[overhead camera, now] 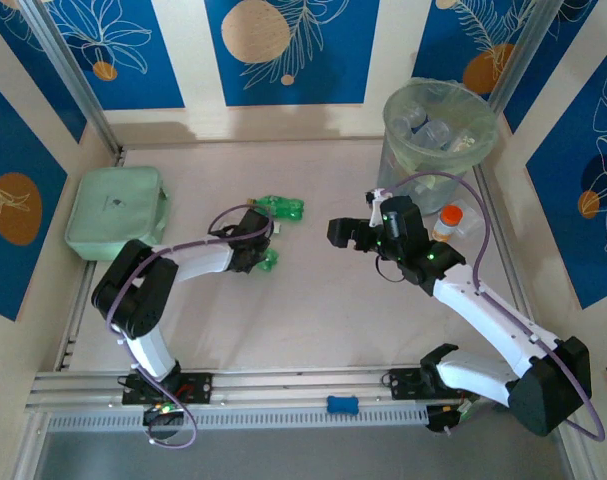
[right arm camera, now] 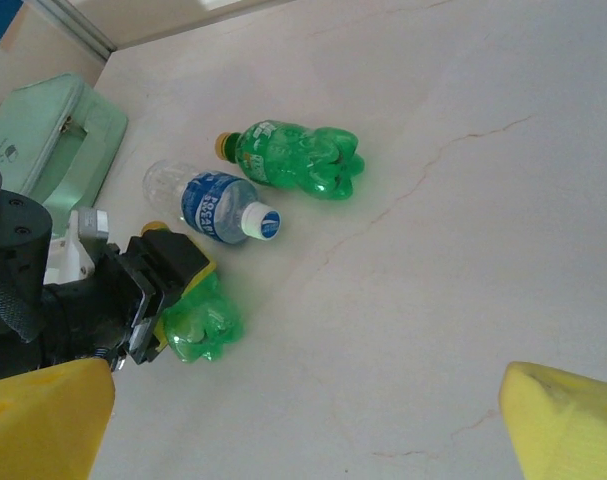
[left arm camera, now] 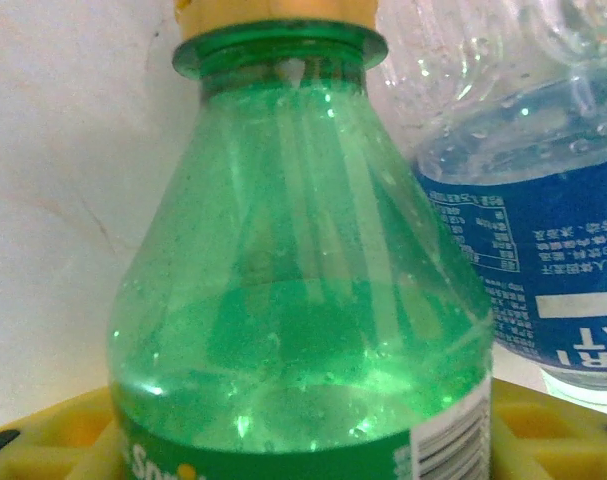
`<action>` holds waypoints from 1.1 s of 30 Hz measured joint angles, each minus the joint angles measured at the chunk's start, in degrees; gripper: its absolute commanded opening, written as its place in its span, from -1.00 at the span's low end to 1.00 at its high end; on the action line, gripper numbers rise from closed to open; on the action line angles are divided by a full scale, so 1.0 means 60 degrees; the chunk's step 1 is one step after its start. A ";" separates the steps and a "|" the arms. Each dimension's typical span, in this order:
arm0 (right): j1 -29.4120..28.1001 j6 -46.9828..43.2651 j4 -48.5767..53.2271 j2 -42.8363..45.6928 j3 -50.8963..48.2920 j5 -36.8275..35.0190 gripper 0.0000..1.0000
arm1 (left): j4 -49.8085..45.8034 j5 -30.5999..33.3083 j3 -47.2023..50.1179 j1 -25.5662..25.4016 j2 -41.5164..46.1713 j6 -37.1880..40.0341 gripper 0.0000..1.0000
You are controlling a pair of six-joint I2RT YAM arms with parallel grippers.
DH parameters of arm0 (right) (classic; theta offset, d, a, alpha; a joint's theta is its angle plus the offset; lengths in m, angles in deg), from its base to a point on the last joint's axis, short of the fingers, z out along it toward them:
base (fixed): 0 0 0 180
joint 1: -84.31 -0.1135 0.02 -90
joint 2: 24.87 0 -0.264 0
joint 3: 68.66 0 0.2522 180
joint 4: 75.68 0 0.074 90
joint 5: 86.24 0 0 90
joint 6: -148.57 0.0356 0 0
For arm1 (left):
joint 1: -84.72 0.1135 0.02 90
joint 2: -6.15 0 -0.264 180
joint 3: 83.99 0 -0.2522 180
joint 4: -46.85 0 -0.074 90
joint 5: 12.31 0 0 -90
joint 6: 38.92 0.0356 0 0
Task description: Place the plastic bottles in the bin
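Though cropped, the green bottle (left arm camera: 298,300) seemingly reads "Spr".

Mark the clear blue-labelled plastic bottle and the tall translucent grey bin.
Clear blue-labelled plastic bottle (right arm camera: 211,205): right wrist view, on its label.
Tall translucent grey bin (overhead camera: 390,120): top external view, left rim.

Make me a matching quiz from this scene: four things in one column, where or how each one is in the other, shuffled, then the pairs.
1. bin
2. flat green box
3. orange-capped white bottle
4. right hand

A. open, holding nothing
B. left edge of the table
C. far right corner
D. standing next to the bin

Pairs: 1-C, 2-B, 3-D, 4-A
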 measured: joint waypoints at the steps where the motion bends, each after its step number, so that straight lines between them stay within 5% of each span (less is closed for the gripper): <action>1: 0.0000 0.0000 -0.0073 -0.0029 -0.0022 0.0080 0.98 | 0.0051 0.0004 0.0087 0.0000 0.0066 0.0007 -0.01; 8: -0.0084 0.0007 -0.1060 -0.0681 -0.0106 0.1548 1.00 | -0.0018 0.0244 0.0692 -0.0004 0.1304 0.0601 -0.02; 17: -0.0965 0.0022 -0.2772 -0.2452 -0.0055 0.3512 0.76 | 0.0270 -0.0007 0.0994 -0.0011 0.3264 0.1439 -0.02; 33: -0.1934 -0.0586 -0.3107 -0.4779 0.1665 0.4218 0.62 | 0.0667 -0.0794 0.1198 -0.0703 0.4539 0.1665 0.00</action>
